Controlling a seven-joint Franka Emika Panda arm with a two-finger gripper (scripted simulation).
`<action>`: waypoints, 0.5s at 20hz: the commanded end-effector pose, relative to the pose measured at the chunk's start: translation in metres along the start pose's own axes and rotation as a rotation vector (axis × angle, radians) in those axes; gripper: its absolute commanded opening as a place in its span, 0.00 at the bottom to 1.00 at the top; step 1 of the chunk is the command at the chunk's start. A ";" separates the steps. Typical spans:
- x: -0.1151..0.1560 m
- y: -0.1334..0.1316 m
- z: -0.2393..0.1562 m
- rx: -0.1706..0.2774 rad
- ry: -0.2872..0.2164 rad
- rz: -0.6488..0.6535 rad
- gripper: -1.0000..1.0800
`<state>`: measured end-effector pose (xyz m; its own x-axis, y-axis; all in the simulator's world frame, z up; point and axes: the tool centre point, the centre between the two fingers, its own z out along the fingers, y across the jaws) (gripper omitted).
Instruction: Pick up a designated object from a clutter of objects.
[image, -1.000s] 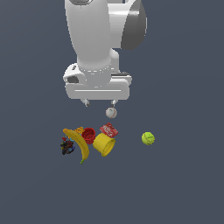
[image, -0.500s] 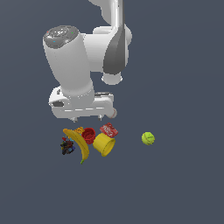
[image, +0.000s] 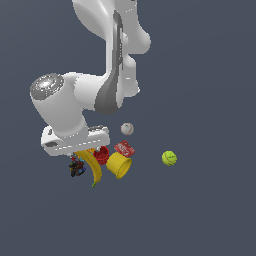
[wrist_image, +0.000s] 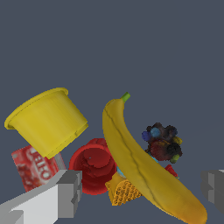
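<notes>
The dark lump (wrist_image: 162, 143), black with blue and red-brown bits, lies lower right of centre in my wrist view, touching the banana (wrist_image: 144, 162). My claw (wrist_image: 142, 194) is wide open and holds nothing; one grey finger (wrist_image: 65, 192) shows at the lower left edge, the other at the lower right. Between them lie the banana, a red cup (wrist_image: 93, 165) and an orange block (wrist_image: 124, 191). Further out, upper left, sit a yellow cup (wrist_image: 46, 120) and a red box (wrist_image: 33, 168). A second ago I hung higher, above the white ball (image: 127, 129); now I have swung down toward the exterior view's left, over the lump (image: 76, 166). I judge the grasp is near, though the banana crowds it.
</notes>
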<state>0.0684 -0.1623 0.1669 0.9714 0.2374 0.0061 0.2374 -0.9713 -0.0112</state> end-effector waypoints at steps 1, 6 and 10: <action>-0.002 0.017 0.019 -0.002 -0.001 -0.037 0.96; -0.007 0.045 0.051 -0.006 -0.003 -0.096 0.96; -0.011 0.060 0.069 -0.008 -0.005 -0.129 0.96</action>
<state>0.0758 -0.2232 0.1164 0.9396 0.3418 0.0172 0.3416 -0.9398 0.0110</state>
